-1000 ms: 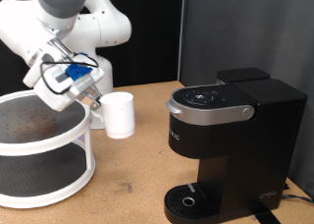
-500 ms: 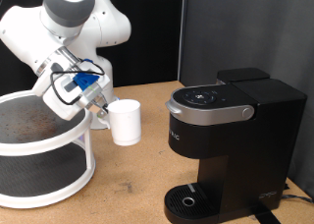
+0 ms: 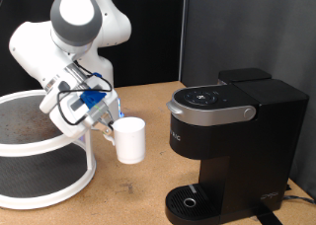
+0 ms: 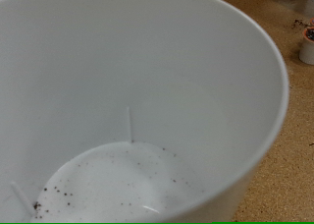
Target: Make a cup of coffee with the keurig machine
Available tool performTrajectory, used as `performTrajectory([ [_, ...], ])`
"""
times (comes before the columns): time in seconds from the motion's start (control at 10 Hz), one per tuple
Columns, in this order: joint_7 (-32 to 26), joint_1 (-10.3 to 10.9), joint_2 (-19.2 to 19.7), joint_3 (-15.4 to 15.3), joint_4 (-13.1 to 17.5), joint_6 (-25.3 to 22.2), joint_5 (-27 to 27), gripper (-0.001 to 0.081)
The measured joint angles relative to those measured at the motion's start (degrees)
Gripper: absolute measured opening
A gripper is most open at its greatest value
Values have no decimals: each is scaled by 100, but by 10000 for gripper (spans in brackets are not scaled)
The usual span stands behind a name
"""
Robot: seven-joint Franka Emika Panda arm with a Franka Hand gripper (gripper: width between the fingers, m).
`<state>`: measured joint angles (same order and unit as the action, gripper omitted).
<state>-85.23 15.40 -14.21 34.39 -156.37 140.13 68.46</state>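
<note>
A: Where's the cup [image 3: 129,139]?
B: Off the table, between the tiered stand [image 3: 44,149] and the keurig machine [image 3: 229,146]. Gripper [image 3: 107,128] clamped on its handle, kept upright, presumably for carrying.
A: Inside?
B: Dark specks.

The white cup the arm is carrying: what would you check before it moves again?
1. Cup in the pincer: ok, gripped by its handle.
2. Cup upright: ok.
3. Cup inside clean: not ok, dark specks on the bottom.
4. Drip tray bare: ok.
5. Keurig machine lid down: ok.
6. Cup off the wooden table: ok.
</note>
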Motion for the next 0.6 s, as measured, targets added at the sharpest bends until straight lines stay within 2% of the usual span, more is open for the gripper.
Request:
performTrajectory([
  [0.2, -333, 162, 312, -69, 128, 20, 497, 72],
  [0.6, -618, 327, 743, -290, 264, 74, 928, 72],
])
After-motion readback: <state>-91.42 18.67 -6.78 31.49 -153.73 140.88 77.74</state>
